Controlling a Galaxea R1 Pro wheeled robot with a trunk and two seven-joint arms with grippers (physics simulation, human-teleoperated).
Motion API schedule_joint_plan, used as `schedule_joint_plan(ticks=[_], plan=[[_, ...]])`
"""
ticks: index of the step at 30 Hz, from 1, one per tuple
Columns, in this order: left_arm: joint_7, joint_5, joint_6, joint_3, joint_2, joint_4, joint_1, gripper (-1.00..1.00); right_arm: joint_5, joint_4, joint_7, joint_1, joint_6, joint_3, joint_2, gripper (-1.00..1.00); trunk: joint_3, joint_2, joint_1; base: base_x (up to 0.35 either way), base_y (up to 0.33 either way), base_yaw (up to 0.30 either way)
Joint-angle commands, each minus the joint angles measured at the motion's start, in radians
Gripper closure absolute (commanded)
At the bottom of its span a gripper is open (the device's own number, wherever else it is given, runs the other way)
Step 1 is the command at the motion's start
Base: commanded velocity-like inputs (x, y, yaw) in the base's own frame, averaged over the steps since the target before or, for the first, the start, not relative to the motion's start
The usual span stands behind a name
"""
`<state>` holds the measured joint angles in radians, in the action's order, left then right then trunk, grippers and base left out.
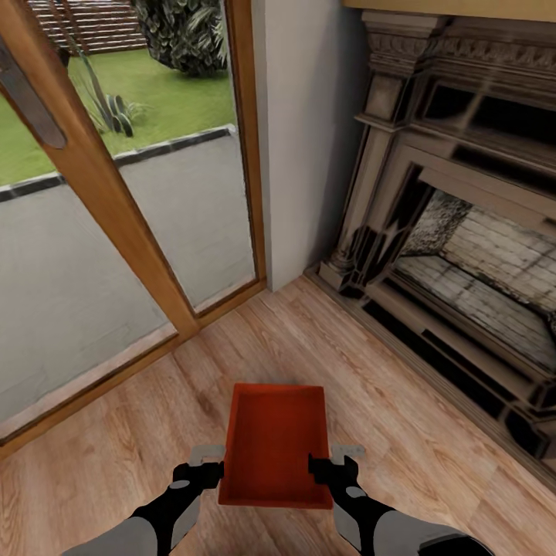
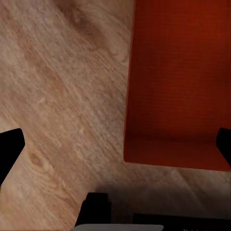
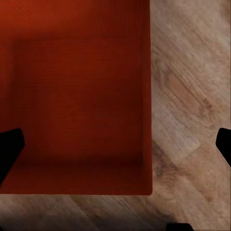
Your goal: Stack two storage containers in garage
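A light wood-plank floor (image 1: 116,432) fills the lower part of the head view, running up to a glass door (image 1: 185,208) with a wooden frame on the left and a pale wall (image 1: 305,139) in the middle. Through the glass lie a grey patio and a green lawn with shrubs. To the right stands the fireplace (image 1: 463,255), its dark carved surround framing a brick-lined opening, set at an angle to the floor. Low in the centre, between the two arms, sits one red-orange bin (image 1: 274,444), open side up, its long axis pointing away from the robot; whether it rests on the planks or hangs just above them cannot be told. The left gripper (image 1: 207,466) is at the bin's left wall near the close end, and the right gripper (image 1: 333,463) is at the right wall across from it. In the left wrist view the bin (image 2: 178,86) lies over the planks with one dark fingertip (image 2: 10,151) out over the floor and the other at the bin's side, so the jaws stand wide apart, straddling the wall. In the right wrist view the bin (image 3: 77,96) shows its inside, with one fingertip (image 3: 9,151) over the bin and the other over the floor, jaws likewise spread across the wall.
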<state>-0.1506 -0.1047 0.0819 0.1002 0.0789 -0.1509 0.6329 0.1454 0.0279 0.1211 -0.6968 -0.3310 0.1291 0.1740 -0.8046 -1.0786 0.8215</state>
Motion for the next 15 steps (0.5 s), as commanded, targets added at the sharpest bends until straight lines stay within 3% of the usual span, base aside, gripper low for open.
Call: schedule_joint_plan(ticks=[1, 15], plan=[[-0.004, -0.010, 0.004, 0.009, -0.001, 0.000, 0.001, -1.00, 0.010, 0.003, 0.002, -0.001, -0.007, 0.009, 0.001, -1.00, -0.001, 0.000, 0.000, 0.108, 0.000, 0.000], [-0.005, -0.015, 0.002, 0.011, 0.002, 0.004, 0.001, -1.00, 0.017, 0.004, 0.002, -0.001, -0.010, 0.006, 0.000, -1.00, -0.001, 0.000, 0.000, 0.015, 0.000, 0.000]])
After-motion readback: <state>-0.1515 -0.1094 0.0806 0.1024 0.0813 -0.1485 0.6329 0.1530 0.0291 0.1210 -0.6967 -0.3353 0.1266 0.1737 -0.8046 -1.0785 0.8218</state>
